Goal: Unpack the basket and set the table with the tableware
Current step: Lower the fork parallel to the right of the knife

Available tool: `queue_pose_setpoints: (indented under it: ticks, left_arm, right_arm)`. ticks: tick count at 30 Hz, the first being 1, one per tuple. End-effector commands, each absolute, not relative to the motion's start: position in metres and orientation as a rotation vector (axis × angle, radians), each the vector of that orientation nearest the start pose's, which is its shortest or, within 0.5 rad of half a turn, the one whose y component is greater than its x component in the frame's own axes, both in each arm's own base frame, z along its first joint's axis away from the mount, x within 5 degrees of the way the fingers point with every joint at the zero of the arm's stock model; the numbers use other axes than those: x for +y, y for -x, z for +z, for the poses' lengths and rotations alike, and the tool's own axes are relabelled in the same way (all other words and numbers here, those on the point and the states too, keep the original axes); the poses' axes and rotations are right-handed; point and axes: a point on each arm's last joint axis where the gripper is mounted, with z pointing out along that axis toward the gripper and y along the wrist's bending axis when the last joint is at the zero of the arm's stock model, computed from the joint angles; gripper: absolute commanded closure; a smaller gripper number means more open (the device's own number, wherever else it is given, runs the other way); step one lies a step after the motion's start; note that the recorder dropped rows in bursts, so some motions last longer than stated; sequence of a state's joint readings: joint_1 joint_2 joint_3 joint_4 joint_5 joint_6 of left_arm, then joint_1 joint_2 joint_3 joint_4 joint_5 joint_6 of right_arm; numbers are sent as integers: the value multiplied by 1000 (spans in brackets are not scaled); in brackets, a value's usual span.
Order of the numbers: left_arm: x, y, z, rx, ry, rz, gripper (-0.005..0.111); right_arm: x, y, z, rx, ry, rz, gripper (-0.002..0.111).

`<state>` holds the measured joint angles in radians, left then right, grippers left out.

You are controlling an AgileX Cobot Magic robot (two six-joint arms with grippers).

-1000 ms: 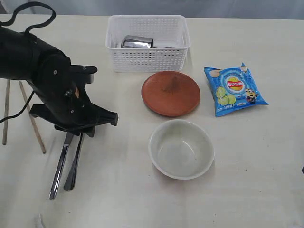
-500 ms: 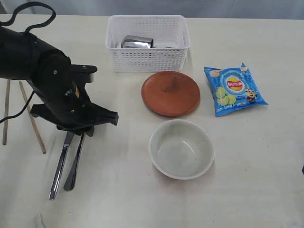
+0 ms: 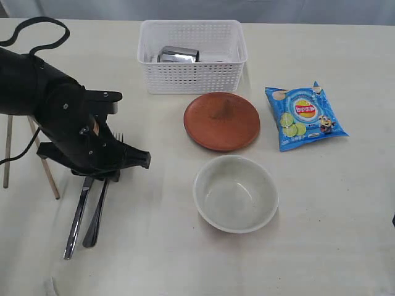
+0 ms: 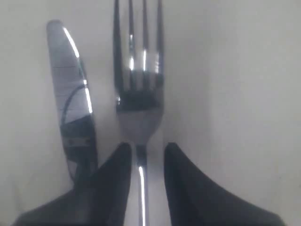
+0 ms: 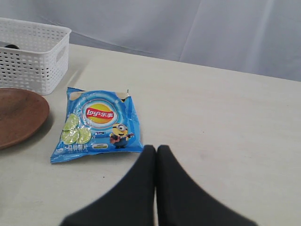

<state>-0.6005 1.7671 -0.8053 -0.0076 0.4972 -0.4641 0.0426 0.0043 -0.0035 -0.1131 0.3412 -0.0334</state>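
- Since the fork (image 4: 138, 108) and knife (image 4: 75, 103) lay side by side on the table (image 3: 333, 234), tips pointing the same way, they read as a place setting on the left arm's side of the bowl (image 3: 235, 193) and plate (image 3: 221, 120)
- Chopsticks (image 3: 49, 176) lay further out on that side
- With the cup (image 3: 179, 54) sitting in the basket (image 3: 192, 77), unpacking was judged unfinished
- Left gripper (image 4: 146, 148) stood over the fork's neck, jaws narrow, one on each side with a sliver of gap — no firm pinch showed, and the fork seemed to rest on the table
- Right gripper (image 5: 156, 153) had its fingers pressed together and held nothing, hanging near the bag (image 5: 96, 123) — well apart from the cutlery
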Motion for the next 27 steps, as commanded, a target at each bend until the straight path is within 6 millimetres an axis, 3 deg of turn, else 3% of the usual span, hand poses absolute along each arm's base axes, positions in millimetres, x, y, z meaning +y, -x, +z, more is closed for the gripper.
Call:
queue_pose_setpoints:
  ticks: [1, 6, 10, 27]
  left_arm:
    - [-165, -237, 123, 2947, -184, -173, 83]
    - [-164, -237, 123, 2957, -184, -166, 85]
    - [-163, -234, 123, 2983, -185, -145, 106]
    - [-152, -220, 126, 3033, -81, -111, 107]
  right_arm:
    - [-1, -54, 183, 1815, 142, -109, 109]
    - [-1, -54, 183, 1815, 142, -109, 109]
    - [-1, -54, 183, 1815, 142, -109, 109]
    - [-1, -54, 183, 1815, 142, -109, 109]
